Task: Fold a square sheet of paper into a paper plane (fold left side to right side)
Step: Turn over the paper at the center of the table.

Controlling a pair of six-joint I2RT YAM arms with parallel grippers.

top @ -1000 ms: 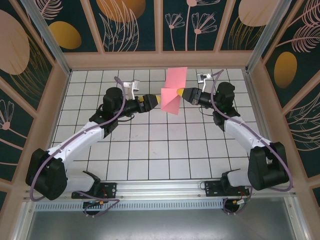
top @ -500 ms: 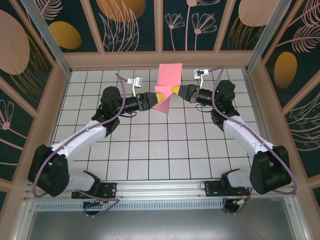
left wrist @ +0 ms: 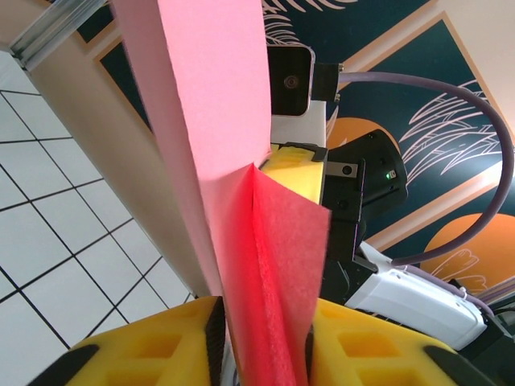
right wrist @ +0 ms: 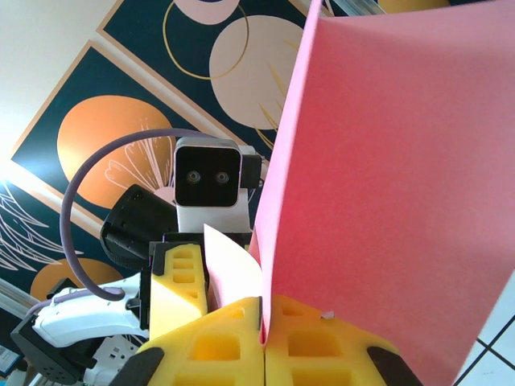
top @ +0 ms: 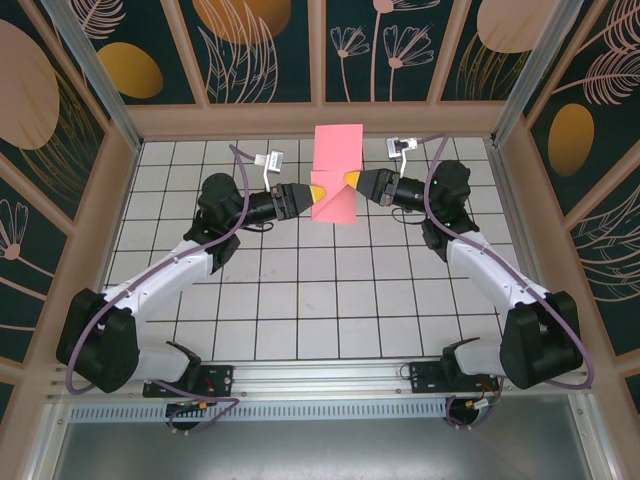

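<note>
The square sheet of paper (top: 335,175) is salmon pink and hangs upright in the air over the back middle of the table, loosely bent along a vertical crease. My left gripper (top: 318,192) holds its lower left edge; in the left wrist view its yellow jaws (left wrist: 261,322) are still partly open around the bunched paper (left wrist: 209,121). My right gripper (top: 350,181) pinches the lower right edge, and its jaws (right wrist: 263,322) are pressed tight on the sheet (right wrist: 386,177). The two grippers face each other, nearly tip to tip. A paper plane is out of view.
A white grid-tiled table (top: 300,290) lies below the arms. Wooden-framed patterned walls (top: 320,118) close off the back and sides, near the raised sheet. An aluminium rail (top: 320,375) runs along the near edge.
Both grippers rose and moved toward the back wall with the sheet. The left jaws closed partway from wide open around the paper. The sheet now stands straighter.
</note>
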